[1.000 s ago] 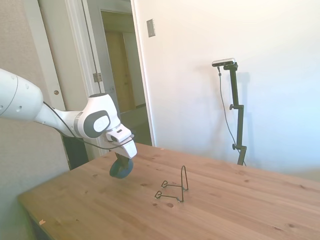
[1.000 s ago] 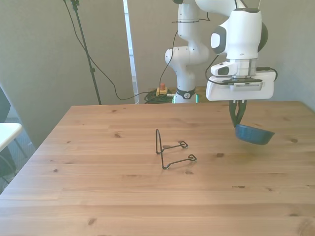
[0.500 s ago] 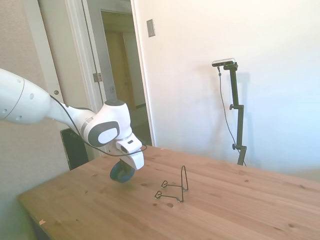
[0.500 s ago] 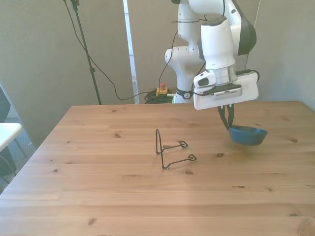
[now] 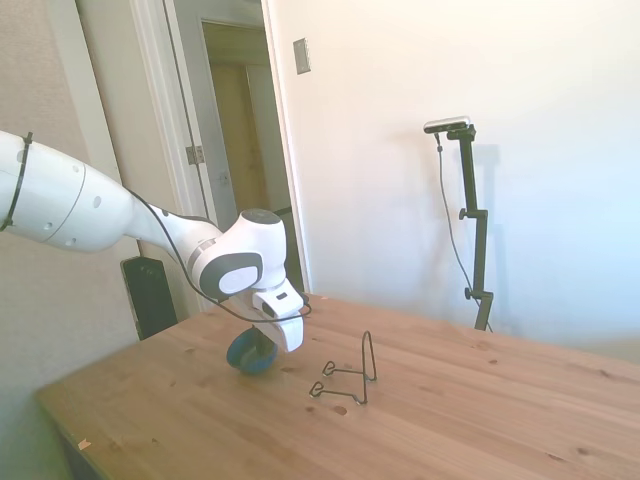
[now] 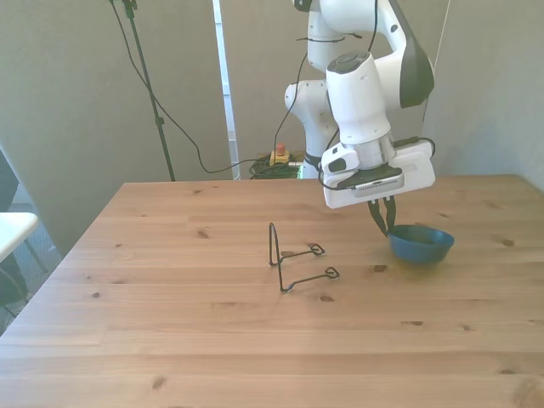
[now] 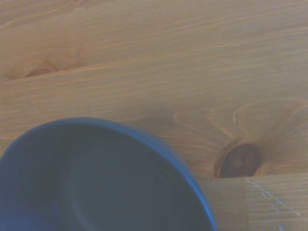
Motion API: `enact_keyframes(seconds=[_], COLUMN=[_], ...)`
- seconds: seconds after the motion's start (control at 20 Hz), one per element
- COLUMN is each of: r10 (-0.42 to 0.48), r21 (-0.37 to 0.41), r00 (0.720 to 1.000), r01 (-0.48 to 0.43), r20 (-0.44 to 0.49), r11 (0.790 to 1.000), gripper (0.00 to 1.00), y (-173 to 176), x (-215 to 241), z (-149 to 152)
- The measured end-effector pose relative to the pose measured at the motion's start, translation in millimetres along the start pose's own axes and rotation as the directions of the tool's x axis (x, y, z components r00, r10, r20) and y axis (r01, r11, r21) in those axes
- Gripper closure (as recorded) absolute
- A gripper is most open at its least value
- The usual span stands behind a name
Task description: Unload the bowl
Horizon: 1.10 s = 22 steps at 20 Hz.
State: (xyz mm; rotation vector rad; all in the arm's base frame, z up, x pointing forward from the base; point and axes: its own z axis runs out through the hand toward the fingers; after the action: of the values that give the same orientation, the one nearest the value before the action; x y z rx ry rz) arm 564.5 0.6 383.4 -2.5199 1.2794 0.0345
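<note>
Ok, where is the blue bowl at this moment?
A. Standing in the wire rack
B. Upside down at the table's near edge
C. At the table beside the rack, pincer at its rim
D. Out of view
C: the bowl sits upright, apart from the wire rack, on the front view's right, with the pincer at its rim.

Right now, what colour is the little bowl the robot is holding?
Blue. The bowl is teal-blue outside and darker inside, clearest in the front view.
</note>
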Motion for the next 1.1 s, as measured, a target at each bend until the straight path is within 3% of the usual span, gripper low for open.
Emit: enact_keyframes(seconds=[0.6, 1.1], r10=[-0.013, -0.120], r21=[-0.001, -0.058], r00=[1.000, 0.968], r01=[0.013, 0.110], r20=[-0.009, -0.219], r11=[1.000, 0.992], gripper=[0.00, 0.00], y=[-5.7, -39.2], x=[2.7, -42.2], z=[-5.7, -45.9])
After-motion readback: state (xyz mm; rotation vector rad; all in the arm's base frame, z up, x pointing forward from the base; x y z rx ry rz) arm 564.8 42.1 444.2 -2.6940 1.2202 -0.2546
